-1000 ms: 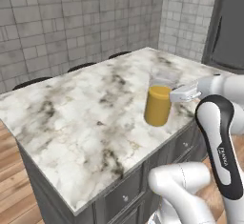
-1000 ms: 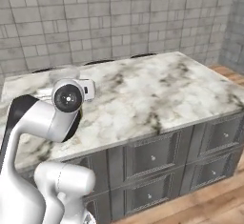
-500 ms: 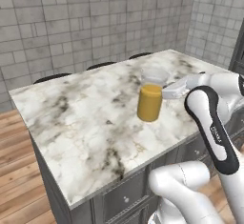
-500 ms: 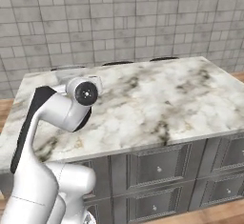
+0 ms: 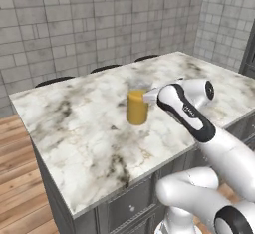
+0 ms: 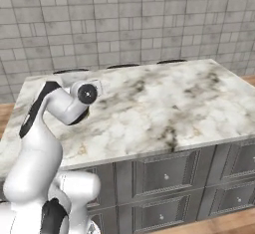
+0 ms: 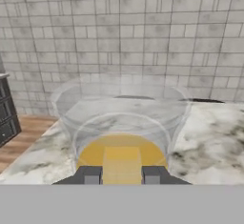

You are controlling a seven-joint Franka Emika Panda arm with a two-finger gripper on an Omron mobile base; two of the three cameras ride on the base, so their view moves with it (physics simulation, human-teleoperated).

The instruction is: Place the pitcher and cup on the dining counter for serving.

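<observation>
Change since earlier: whole picture has shifted in both base views, so the base has driven; the pitcher (image 5: 137,107) now appears nearer the middle of the marble top, and the arm is still reaching to it from the right

Pitcher: stands upright on the dining counter (image 5: 74,123), orange liquid in the lower part, clear wall above; it seems to rest on the marble, but the contact is not sure from here

Gripper: the gripper (image 7: 121,175) is at the pitcher's wall, fingertips (image 7: 90,175) low in the hand view with the orange liquid between them; whether they pinch the glass or stand slightly apart from it I cannot tell

Pitcher relative to hand: directly in front of the hand, very close, centred between the two tips; in the left base view it is just to the left of the wrist

Task progress: pitcher looks already brought to the dining counter, release not confirmed

Left to do: free the pitcher, then fetch the cup and put it on this counter too
</observation>
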